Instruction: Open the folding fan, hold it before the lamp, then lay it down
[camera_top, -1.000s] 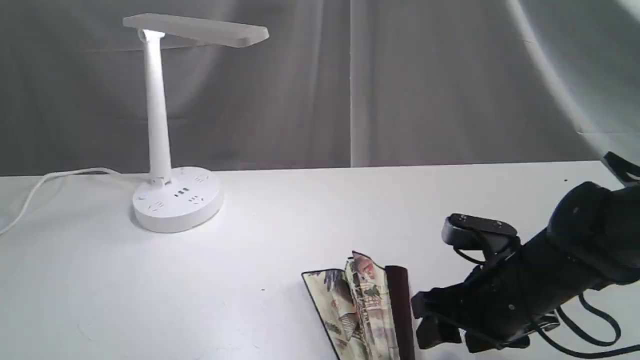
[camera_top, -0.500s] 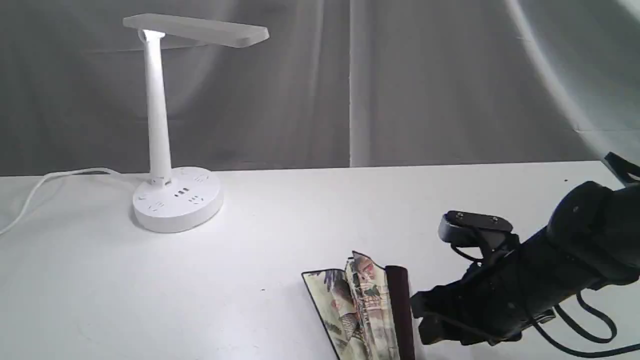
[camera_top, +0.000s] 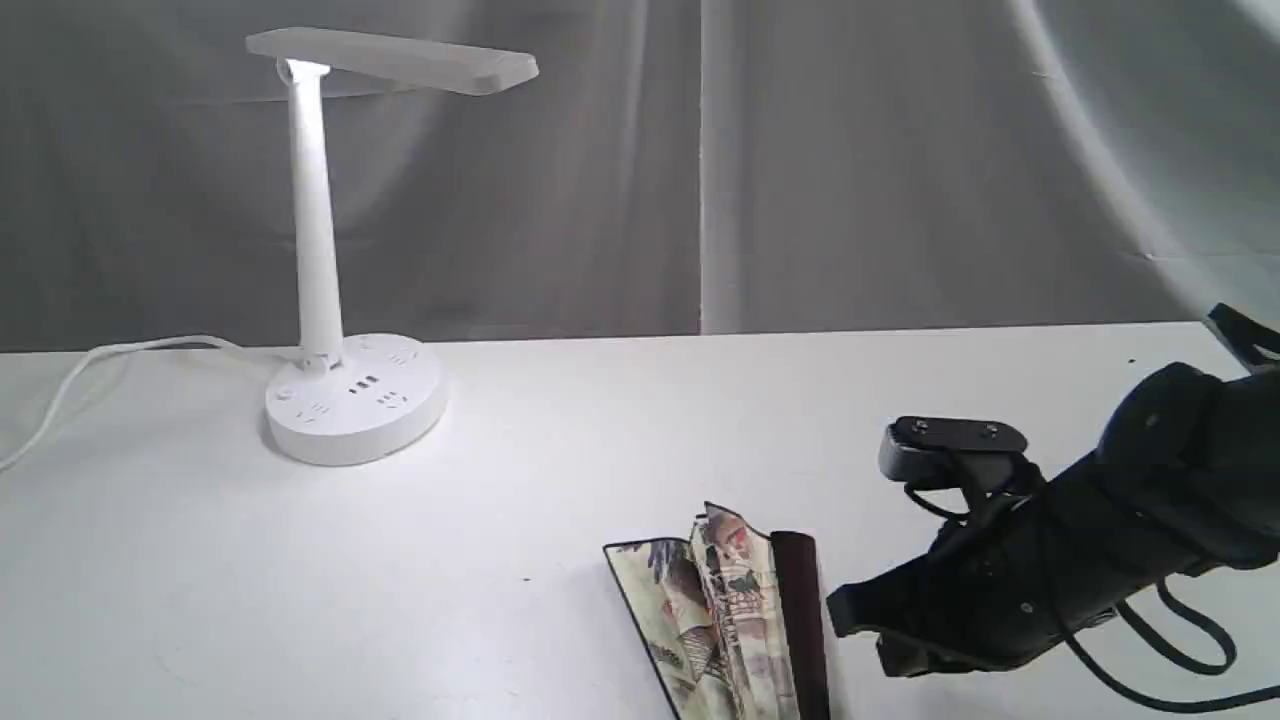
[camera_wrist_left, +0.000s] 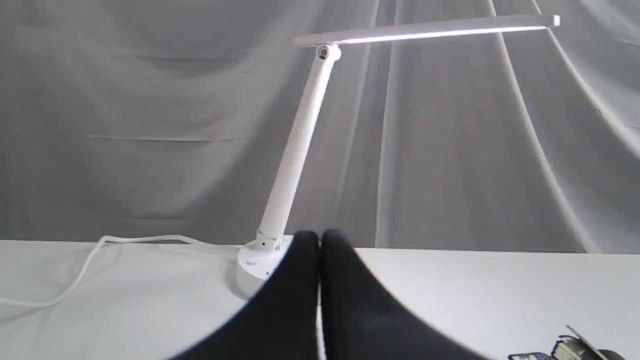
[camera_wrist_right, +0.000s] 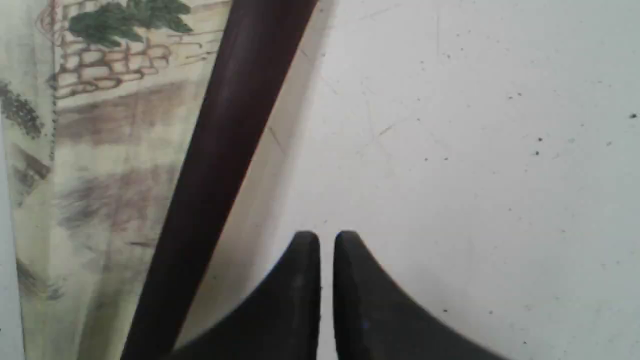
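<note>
The folding fan (camera_top: 720, 610) lies partly folded on the white table (camera_top: 600, 420) at the front middle, its painted cream leaf bunched beside a dark maroon outer rib (camera_top: 800, 620). Just right of that rib hovers my right gripper (camera_top: 835, 612), shut and empty. In the right wrist view the right gripper (camera_wrist_right: 326, 235) is beside the rib (camera_wrist_right: 220, 150), not touching it. The lamp (camera_top: 320, 250) stands lit at the back left. In the left wrist view my left gripper (camera_wrist_left: 320, 232) is shut, facing the lamp (camera_wrist_left: 295, 150); a corner of the fan (camera_wrist_left: 570, 347) shows there.
The lamp's white cord (camera_top: 70, 385) trails off the table's left side. A grey cloth backdrop (camera_top: 800, 170) hangs behind the table. My right arm's black cables (camera_top: 1180, 650) loop near the front right corner.
My right gripper has closed beside the fan's rib. The fan and the lamp have not moved.
</note>
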